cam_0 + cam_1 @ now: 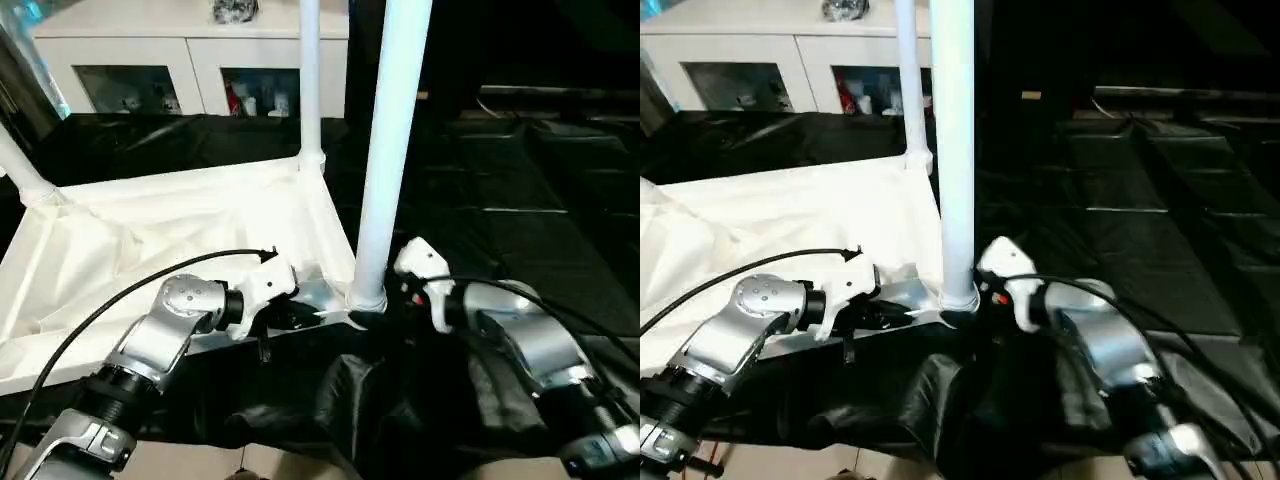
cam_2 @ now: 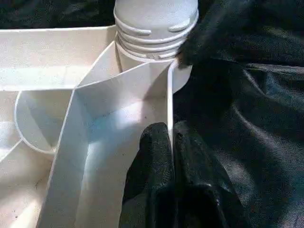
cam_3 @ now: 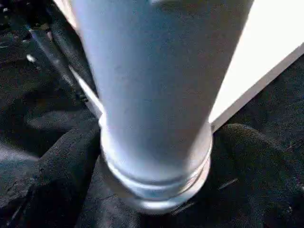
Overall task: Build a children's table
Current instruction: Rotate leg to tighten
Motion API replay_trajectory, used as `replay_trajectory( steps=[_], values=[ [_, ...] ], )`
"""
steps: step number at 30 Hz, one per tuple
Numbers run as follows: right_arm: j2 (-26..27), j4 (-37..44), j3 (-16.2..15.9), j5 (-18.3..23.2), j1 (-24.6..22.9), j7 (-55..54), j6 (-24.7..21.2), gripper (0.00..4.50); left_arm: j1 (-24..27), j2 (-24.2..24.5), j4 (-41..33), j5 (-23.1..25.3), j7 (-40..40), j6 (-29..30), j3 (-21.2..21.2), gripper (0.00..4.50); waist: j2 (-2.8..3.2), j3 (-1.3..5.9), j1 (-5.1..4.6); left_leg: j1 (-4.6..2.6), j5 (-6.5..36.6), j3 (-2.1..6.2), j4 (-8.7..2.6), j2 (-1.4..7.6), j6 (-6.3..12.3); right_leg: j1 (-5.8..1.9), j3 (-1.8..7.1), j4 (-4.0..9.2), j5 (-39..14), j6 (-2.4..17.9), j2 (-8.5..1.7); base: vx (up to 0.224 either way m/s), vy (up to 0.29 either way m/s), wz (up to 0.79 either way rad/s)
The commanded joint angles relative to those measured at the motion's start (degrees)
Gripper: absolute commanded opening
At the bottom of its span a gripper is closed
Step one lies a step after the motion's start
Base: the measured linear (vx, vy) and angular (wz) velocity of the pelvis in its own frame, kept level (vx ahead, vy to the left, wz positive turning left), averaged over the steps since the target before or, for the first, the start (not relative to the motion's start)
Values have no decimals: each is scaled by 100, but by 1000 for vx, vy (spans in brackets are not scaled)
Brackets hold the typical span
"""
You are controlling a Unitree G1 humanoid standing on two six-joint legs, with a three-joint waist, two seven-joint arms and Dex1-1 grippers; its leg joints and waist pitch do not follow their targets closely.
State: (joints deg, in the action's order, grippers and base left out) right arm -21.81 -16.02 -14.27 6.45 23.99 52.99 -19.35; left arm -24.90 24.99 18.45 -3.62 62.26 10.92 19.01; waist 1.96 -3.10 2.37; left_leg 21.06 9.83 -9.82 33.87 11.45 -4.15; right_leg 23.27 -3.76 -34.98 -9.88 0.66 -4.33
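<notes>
the children's table (image 1: 180, 240) lies upside down on a black cloth (image 1: 520, 200), filling the left half of the head view, its ribbed underside up. three legs stand in corner sockets: a near leg (image 1: 385, 150) at centre, a far leg (image 1: 310, 80) at upper centre, and a third leg (image 1: 25, 175) at the left edge. the left gripper (image 2: 170, 142), at lower centre of the head view, is closed, its fingers pinching the thin rim wall of the table just beside the near leg's socket. the right gripper (image 3: 156, 190), right of that leg's base, stands wide apart, a finger (image 3: 52, 171) on either side of the leg without clamping it. a white cabinet (image 1: 190, 60) sits at upper left.
</notes>
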Motion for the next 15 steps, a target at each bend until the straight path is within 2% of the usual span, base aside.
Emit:
replay_trajectory(
  steps=[1, 2, 3, 7, 9, 11, 15],
  values=[
    [86, -243, 14, -78, 159, -118, 186, 411, -22, 7, -32, -24, 2, -24, -45, 0, -92, 370, 34, -25, 1397, 17, -373, 113, 176, -285, 238, 468, -1848, 1029, -327, 0, 0, 0],
    [171, -448, 5, -113, 264, -165, 342, 408, -51, 17, 29, 15, 33, -75, -25, 0, -110, 368, 29, -20, 1422, 15, -375, 116, 173, -277, 238, 476, -1894, 1018, -332, 0, 0, 0],
    [182, -470, 5, -111, 280, -163, 359, 408, -55, 21, 44, 25, 44, -84, -16, 0, -97, 366, 25, -24, 1442, 22, -378, 115, 163, -276, 233, 475, -1930, 1021, -331, 0, 0, 0],
    [221, -529, 25, -65, 329, -90, 403, 369, -67, 44, 94, 59, 91, -113, 23, 0, -113, 368, 25, -24, 1395, 21, -384, 122, 168, -284, 242, 457, -1772, 1036, -322, 0, 0, 0],
    [216, -562, 24, -25, 343, 10, 451, 364, -71, 46, 105, 61, 117, -115, 41, 0, -108, 367, 23, -22, 1426, 21, -383, 121, 171, -288, 241, 460, -1803, 1037, -329, 0, 0, 0],
    [226, -632, 20, -33, 354, 41, 483, 333, -81, 34, 134, 58, 129, -123, 47, 0, -107, 367, 15, -22, 1443, 22, -384, 118, 159, -290, 241, 462, -1845, 1026, -327, 0, 0, 0],
    [313, -780, 39, -37, 354, 11, 550, 315, -125, -19, 233, 88, 84, -109, 56, 0, -96, 369, 6, -27, 1473, 19, -381, 115, 161, -282, 240, 466, -1808, 1064, -322, 0, 0, 0]
  ],
)
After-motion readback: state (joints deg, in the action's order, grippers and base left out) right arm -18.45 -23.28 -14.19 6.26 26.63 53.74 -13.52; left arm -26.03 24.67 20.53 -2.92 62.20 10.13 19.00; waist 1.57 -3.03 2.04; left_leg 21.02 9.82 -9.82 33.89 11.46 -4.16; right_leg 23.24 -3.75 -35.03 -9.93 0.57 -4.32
